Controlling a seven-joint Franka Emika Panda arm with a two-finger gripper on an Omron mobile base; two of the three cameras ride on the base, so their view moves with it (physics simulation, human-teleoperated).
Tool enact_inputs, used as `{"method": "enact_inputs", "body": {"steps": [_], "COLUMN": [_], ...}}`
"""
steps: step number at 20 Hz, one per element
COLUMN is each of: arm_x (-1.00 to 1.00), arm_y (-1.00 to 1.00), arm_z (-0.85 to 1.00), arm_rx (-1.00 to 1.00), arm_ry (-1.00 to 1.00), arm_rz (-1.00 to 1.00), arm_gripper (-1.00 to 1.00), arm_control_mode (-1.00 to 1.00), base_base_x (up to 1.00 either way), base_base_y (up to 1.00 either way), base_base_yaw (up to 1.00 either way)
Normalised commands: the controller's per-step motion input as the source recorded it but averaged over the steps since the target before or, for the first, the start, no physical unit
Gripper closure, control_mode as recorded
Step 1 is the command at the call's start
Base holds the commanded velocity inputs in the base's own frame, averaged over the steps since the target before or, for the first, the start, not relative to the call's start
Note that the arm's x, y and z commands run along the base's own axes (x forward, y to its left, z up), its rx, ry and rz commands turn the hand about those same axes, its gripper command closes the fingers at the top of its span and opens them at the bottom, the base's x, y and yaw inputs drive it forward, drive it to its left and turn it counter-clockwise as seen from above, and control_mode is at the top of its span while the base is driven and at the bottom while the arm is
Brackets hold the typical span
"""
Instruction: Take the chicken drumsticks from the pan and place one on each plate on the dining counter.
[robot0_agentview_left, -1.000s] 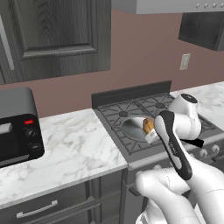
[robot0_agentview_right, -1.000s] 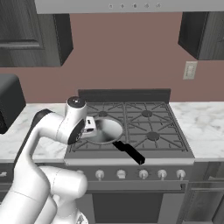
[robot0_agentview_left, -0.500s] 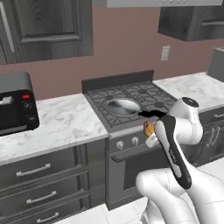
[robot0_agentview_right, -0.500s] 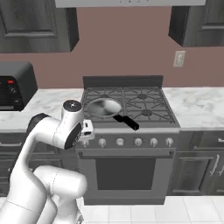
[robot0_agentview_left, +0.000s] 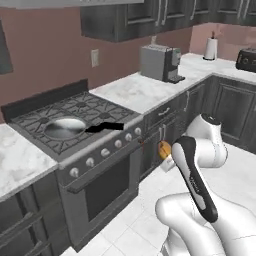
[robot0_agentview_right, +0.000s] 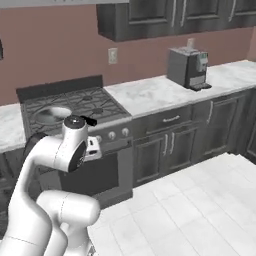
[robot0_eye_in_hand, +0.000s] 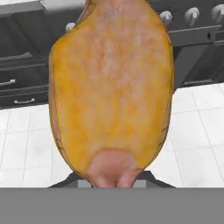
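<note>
My gripper (robot0_agentview_left: 165, 152) is shut on a golden-tan chicken drumstick (robot0_agentview_left: 164, 148), held low in front of the dark cabinets to the right of the stove. In the hand view the drumstick (robot0_eye_in_hand: 111, 83) stands close before the camera, and only the edges of the dark fingertips (robot0_eye_in_hand: 70, 179) show beneath it. The grey pan (robot0_agentview_left: 64, 127) sits on the stove's front left burner, its black handle (robot0_agentview_left: 105, 127) pointing right. From the right base view the pan (robot0_agentview_right: 52, 114) lies behind my arm, and the hand (robot0_agentview_right: 94, 146) hangs before the oven. The plates and the dining counter are out of view.
The gas stove (robot0_agentview_left: 75, 150) has an oven door and knobs facing me. A coffee machine (robot0_agentview_left: 160, 62) stands on the marble worktop (robot0_agentview_right: 150, 92) over dark cabinets. A paper towel roll (robot0_agentview_left: 211, 48) and a toaster (robot0_agentview_left: 247, 59) sit far right. White tile floor (robot0_agentview_right: 200, 200) stretches to the right.
The whole picture has shifted left: the base has backed off and turned right, away from the stove. The drumstick stays in the gripper, now lower and off the stove.
</note>
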Motion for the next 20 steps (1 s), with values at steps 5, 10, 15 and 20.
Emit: {"method": "enact_inputs", "body": {"steps": [5, 10, 15, 20], "arm_x": [0.0, 0.0, 0.0, 0.0], "arm_y": [0.0, 0.0, 0.0, 0.0], "arm_z": [0.0, 0.0, 0.0, 0.0], "arm_rx": [0.0, 0.0, 0.0, 0.0], "arm_ry": [0.0, 0.0, 0.0, 0.0], "arm_rz": [0.0, 0.0, 0.0, 0.0], "arm_gripper": [1.0, 1.0, 1.0, 1.0], "arm_control_mode": [1.0, 1.0, 1.0, 1.0], "base_base_x": [0.0, 0.0, 0.0, 0.0], "base_base_y": [0.18, 0.15, 0.12, 0.08], "base_base_yaw": [-1.0, -1.0, -1.0, -1.0]}}
